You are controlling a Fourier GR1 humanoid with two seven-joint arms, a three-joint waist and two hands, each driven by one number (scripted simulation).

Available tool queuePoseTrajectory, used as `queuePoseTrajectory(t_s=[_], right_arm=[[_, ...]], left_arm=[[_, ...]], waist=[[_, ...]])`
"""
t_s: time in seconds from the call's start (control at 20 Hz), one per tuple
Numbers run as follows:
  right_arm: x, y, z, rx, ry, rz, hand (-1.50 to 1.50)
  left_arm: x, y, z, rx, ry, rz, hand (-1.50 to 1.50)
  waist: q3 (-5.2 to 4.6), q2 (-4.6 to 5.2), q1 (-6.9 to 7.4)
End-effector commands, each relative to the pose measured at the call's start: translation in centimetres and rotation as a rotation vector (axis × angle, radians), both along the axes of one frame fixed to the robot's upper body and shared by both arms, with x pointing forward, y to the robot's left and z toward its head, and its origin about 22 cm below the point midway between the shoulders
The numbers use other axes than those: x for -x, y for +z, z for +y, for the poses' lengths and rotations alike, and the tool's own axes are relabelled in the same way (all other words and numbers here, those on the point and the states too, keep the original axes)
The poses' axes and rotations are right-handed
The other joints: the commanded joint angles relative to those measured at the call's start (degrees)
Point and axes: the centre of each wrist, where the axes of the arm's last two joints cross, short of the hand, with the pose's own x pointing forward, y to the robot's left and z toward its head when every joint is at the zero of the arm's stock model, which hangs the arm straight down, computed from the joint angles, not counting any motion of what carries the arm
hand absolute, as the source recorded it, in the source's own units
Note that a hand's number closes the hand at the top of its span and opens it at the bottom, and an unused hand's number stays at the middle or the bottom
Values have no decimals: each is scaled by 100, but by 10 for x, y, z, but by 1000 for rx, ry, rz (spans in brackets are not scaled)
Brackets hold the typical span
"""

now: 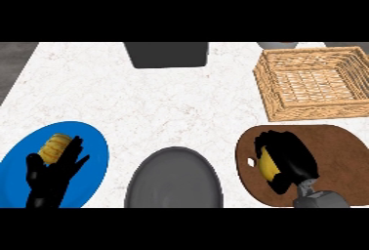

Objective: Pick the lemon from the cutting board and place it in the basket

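the robot's right hand (292, 156) is curled round the lemon (268, 165) over the brown cutting board (338, 146), at the near right of the pale marbled surface (144, 102). black fingers wrap the yellow fruit from the right and from its far end, leaving only its left flank in sight. whether the lemon rests on the board or sits just above it cannot be told. the woven basket (310, 113) stands just beyond the board's far edge, at the far right, apart from the hand.

at the near left, the left hand (51, 178) shows over a blue plate (93, 146), fingers straight and up, grasping nothing. a ridged yellow item (54, 147) lies on that plate, right by the fingertips. a grey plate (173, 180) sits at the near centre between the two hands, and a dark grey container (167, 53) stands at the far edge, left of the basket.
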Motion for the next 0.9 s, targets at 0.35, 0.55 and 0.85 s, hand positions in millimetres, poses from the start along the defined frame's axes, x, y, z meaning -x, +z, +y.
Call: queuePoseTrajectory(t_s=[0.35,0.55,0.85], right_arm=[[23,117,40,-801,-233,-364,150],[30,173,26,-780,-366,-424,150],[21,236,-11,-801,-483,-530,150]], left_arm=[[5,-18,1,21,-2,105,0],[3,-11,-10,16,-7,100,0],[2,-23,-15,19,-21,97,0]], waist=[[26,93,66],[26,109,180],[30,143,221]])
